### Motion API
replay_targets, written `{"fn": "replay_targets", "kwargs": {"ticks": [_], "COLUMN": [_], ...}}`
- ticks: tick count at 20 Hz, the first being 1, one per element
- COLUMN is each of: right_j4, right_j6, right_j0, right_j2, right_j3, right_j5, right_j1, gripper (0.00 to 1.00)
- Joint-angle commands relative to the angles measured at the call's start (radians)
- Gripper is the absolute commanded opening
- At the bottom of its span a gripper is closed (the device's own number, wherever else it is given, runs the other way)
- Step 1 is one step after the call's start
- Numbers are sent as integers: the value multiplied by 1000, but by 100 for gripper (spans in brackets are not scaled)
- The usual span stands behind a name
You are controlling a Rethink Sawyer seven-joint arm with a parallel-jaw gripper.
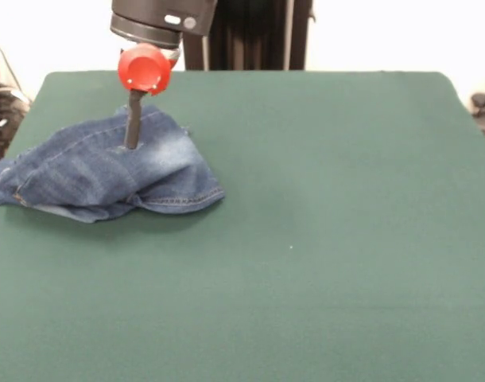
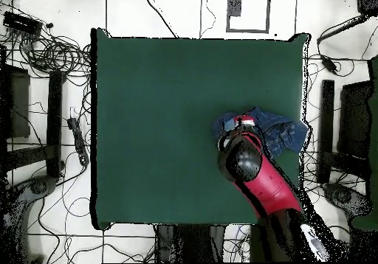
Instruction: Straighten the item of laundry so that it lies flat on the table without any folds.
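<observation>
The red and black arm reaches down from above, wrist tilted. The gripper points down at a slant and shows as one dark narrow stem; whether its jaws are parted cannot be seen

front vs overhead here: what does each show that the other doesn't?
Front only: the gripper above the bunched jeans, and a hemmed edge curling at their near side. Overhead only: the whole table outline, cables on the floor, and the arm covering part of the jeans. Both: jeans crumpled at one table edge.
</observation>
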Motion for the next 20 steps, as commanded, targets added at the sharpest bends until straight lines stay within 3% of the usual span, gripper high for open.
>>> {"fn": "replay_targets", "kwargs": {"ticks": [1,15,20], "right_j4": [-15,-81,-109], "right_j6": [-30,71,100], "right_j0": [158,219,267], "right_j2": [-199,-258,-347], "right_j3": [-146,-221,-253], "right_j5": [294,438,581], "right_j1": [89,85,48], "gripper": [100,100,100]}}
